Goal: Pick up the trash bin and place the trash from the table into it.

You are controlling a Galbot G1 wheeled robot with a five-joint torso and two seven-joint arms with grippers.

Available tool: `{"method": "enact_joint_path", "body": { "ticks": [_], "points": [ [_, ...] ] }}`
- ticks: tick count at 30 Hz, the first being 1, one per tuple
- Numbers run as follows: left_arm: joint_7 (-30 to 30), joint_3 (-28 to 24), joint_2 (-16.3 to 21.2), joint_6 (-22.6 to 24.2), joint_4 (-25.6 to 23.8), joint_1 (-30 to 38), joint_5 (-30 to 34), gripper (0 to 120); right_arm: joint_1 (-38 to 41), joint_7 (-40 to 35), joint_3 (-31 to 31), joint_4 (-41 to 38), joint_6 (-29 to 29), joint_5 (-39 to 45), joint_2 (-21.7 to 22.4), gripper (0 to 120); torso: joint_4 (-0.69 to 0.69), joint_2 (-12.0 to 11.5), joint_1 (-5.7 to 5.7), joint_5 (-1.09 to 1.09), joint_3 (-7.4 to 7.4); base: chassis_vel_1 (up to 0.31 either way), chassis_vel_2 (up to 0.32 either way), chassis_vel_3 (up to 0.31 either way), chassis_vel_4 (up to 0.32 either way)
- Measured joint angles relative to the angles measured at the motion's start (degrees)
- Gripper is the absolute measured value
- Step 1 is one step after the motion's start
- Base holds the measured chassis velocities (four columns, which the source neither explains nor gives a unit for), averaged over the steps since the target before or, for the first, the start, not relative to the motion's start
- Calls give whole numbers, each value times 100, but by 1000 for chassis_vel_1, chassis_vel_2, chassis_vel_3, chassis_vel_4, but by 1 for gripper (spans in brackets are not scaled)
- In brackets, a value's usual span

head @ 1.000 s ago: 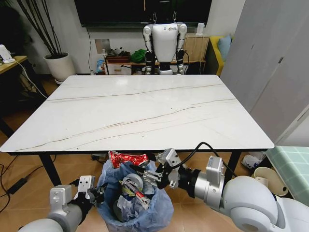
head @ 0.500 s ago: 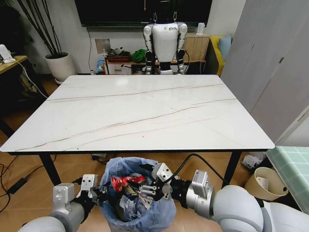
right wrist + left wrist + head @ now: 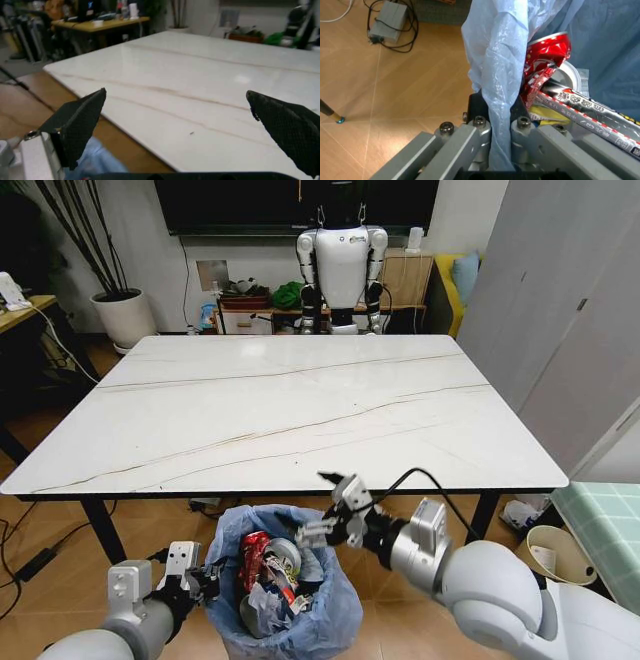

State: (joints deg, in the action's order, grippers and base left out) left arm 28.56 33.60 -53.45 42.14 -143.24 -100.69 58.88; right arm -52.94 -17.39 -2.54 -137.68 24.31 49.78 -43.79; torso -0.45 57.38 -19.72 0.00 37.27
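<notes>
one marble table (image 3: 290, 410); wood floor (image 3: 60, 530); humanoid (image 3: 341, 265) beyond

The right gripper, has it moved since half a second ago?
Yes. The right gripper has risen out of the trash bin to the near edge of the table, fingers open, leaving the red can inside.

head overlooks table (image 3: 300, 410), wrists close-up

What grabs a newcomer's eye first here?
The light-blue bag-lined trash bin, stuffed with a crushed red can and wrappers, sits below the near edge of the glossy white marble-look table. The left gripper pinches its bag rim; the open right gripper hangs above it.
</notes>
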Motion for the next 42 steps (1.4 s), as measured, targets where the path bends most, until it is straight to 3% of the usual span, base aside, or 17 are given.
{"method": "enact_joint_path", "body": {
  "ticks": [4, 6, 7, 11, 17, 30, 42],
  "points": [
    [-12, 22, 15, 0, 0, -15, -8, 0, -222, -285, 629, 84, 9, 24, -147, 100, -1, -2, 1, 0, -2, 0, 0, 0, 0],
    [-20, 40, 20, 0, 0, -36, -18, 0, -634, -459, 1377, 248, -6, -321, -409, 100, 0, -53, 25, 0, -28, 0, 0, 0, 0],
    [-20, 40, 20, 0, 0, -36, -18, 0, -634, -459, 1377, 248, -6, -321, -409, 100, 0, -53, 25, 0, -28, 0, 0, 0, 0],
    [-88, 12, -9, 0, 0, -92, -101, 0, -1655, -229, 2405, 449, -181, -1465, -830, 100, -2, -197, 89, 1, -106, 0, 0, 0, 0],
    [-107, 71, -23, 0, 0, -213, -163, 0, -2504, 115, 3174, 453, -372, -2099, -1330, 100, -2, -379, 169, 2, -211, 0, 0, 0, 0],
    [-119, 119, -87, 0, 0, -352, -275, 0, -3469, 171, 3754, -353, -370, -2262, -2485, 100, 0, -742, 330, 1, -412, 0, 0, 0, 0],
    [-164, 174, -117, 0, 0, -448, -390, 0, -3998, 248, 3780, -533, -459, -2648, -2946, 100, 0, -1029, 452, 0, -576, 0, 0, 0, 0]
  ]
}}
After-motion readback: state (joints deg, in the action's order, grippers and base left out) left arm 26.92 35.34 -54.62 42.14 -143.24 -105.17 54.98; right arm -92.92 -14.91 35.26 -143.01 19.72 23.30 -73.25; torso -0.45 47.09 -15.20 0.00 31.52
